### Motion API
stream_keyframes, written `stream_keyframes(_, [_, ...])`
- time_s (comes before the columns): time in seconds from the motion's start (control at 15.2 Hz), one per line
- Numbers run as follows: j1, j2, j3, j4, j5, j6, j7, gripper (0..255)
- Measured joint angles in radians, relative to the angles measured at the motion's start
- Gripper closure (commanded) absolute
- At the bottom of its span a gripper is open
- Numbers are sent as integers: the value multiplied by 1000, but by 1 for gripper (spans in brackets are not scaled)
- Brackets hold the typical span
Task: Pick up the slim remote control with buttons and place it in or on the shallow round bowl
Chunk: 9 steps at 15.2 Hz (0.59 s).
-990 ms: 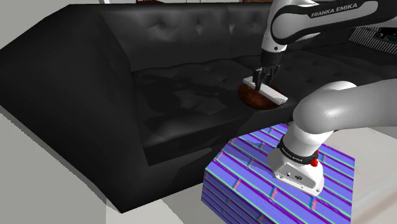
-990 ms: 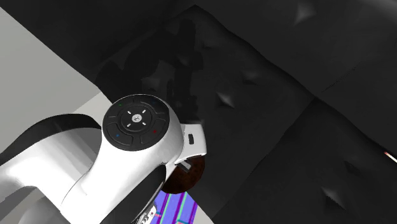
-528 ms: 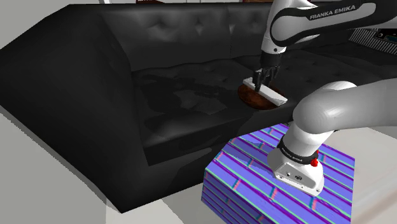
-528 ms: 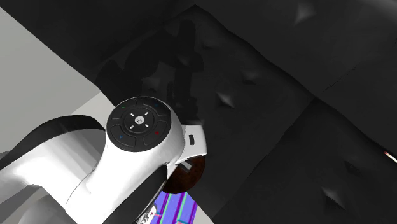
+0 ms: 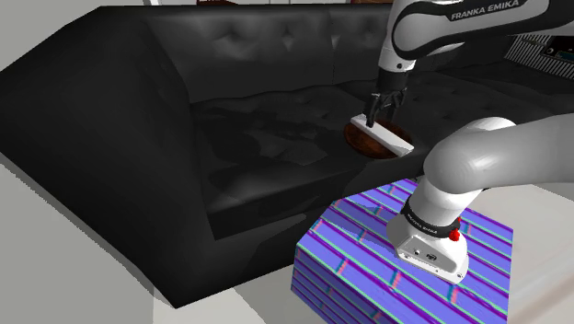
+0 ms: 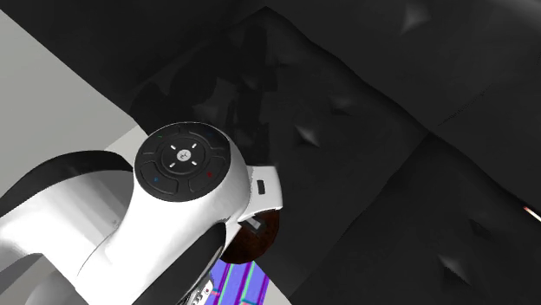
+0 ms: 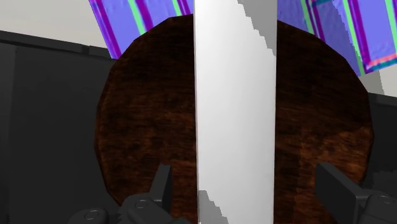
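Remote (image 5: 393,137) on bowl (image 5: 358,141); arm (image 5: 432,35): FRANKA EMIKA.

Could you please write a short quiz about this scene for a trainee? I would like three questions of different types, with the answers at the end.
1. True or false: the white remote lies across the brown round bowl.
2. How do the fingers of the hand stand? A. shut on the remote; B. open, one on either side of the remote, not touching it; C. shut on nothing.
3. Fill the gap: the bowl rests on the black ____.
Key: 1 true; 2 B; 3 sofa.
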Motion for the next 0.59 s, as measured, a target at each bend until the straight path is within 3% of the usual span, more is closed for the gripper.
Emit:
stream_keyframes(0.26, [5,-13,10,76,12,-89,-5,0])
stream_keyframes(0.59, [6,-12,12,83,14,-96,-4,0])
